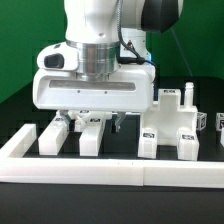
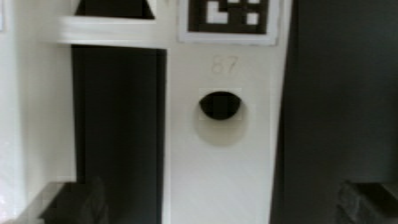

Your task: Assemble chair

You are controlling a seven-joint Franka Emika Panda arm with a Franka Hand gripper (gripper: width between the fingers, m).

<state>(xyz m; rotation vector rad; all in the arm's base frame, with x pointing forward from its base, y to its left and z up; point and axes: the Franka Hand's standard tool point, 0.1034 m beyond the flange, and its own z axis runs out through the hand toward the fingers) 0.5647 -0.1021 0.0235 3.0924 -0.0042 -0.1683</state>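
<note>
Lining up on the white bar (image 1: pixel 91 138) of the chair, lying flat on the black table (image 1: pixel 125 142) between a 2nd bar (image 1: pixel 50 140) and the chunky stepped piece (image 1: pixel 178 128), just behind the border rail (image 1: pixel 100 172). Hovering close above it with the gripper (image 1: pixel 92 121) spread wide, gripping nothing. Probably reaching for a pick: calling next for lowering straight until the 2 fingers are straddling the bar, then closing.

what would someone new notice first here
The big white hand fills the middle of the exterior view, open and lowered among white bars lying on the black table. Toward the exterior view's right stands a chunky white tagged chair part. The wrist view shows a white bar with a round black hole near a square tag.
</note>
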